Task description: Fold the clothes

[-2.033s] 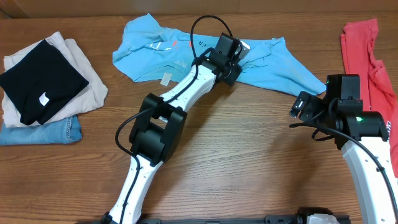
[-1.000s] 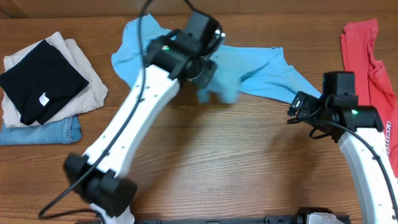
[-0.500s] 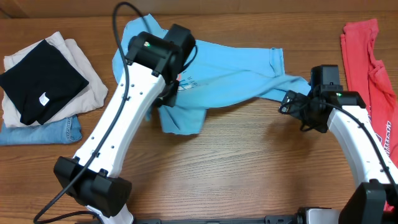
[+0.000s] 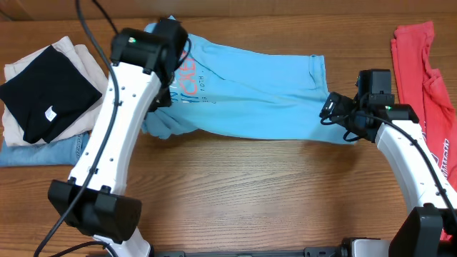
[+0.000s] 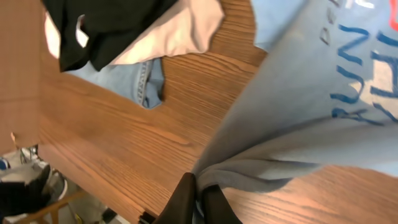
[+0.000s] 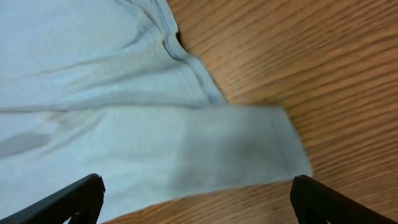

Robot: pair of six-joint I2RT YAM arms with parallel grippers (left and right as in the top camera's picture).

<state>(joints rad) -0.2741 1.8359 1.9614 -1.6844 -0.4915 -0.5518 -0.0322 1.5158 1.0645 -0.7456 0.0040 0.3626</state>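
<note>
**Inspector:** What has changed in the last half second?

**Assistant:** In the overhead view, the left arm (image 4: pixel 118 121) has swung further left. The light blue T-shirt (image 4: pixel 264 96), which hung bunched beneath it, is now drawn out across the back of the table (image 4: pixel 250 193). The right gripper (image 4: pixel 334 108) is at the shirt's right end, much as before.

**Inspector:** Is anything concealed in that view?

**Assistant:** The arm covers the shirt's left part and some of the chest lettering. The fingers at the arm's end are hidden from above. The coral-red T-shirt (image 4: pixel 414 64) lies well apart at the far right, cut off by the frame edge. At the far left a black garment (image 4: pixel 46 93) rests on a cream cloth (image 4: pixel 96 82), and denim (image 4: pixel 71 150) is mostly buried under both.

**Inspector:** And the left wrist view?

**Assistant:** The left gripper (image 5: pixel 198 193) has its jaws together, clamped on a gathered fold of the blue shirt. Blue letters on the cloth run off the right edge and cannot be read in full. Only a part of the stack shows, at the upper left.

**Inspector:** The right wrist view?

**Assistant:** Only the two fingertips show, in the bottom corners. The jaws stand wide apart with nothing gripped between them. Beneath them an end of the blue shirt lies flat on the wood, with a seam crossing it. The cloth's lower part is soft and blurred. I cannot tell whether the fingertips touch it.
</note>
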